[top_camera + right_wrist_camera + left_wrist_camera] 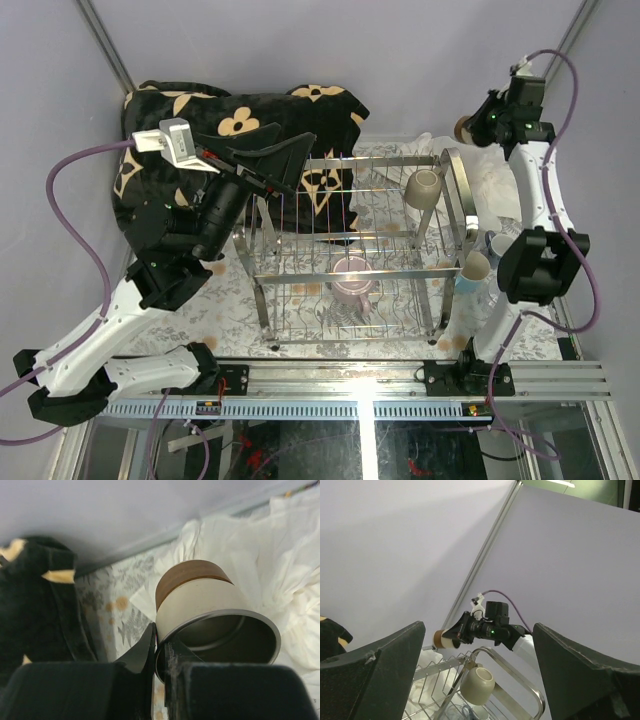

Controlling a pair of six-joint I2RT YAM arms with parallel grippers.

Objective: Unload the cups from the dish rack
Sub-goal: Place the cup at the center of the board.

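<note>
The chrome wire dish rack (300, 265) stands mid-table. A cream cup (424, 187) hangs tilted at its upper right end, also in the left wrist view (477, 684). A pink-mauve mug (352, 278) sits in the lower tier. My right gripper (482, 124) is raised beyond the rack's far right corner, shut on the rim of a beige cup with a brown base (200, 602), one finger inside it. That cup also shows in the top view (463, 127). My left gripper (295, 142) is open and empty above the rack's far left corner.
A black blanket with cream flowers (190, 120) lies at the back left. A crumpled white cloth (492, 170) lies right of the rack. A light blue cup (470, 272) and a clear glass (497, 243) stand on the table by the rack's right end.
</note>
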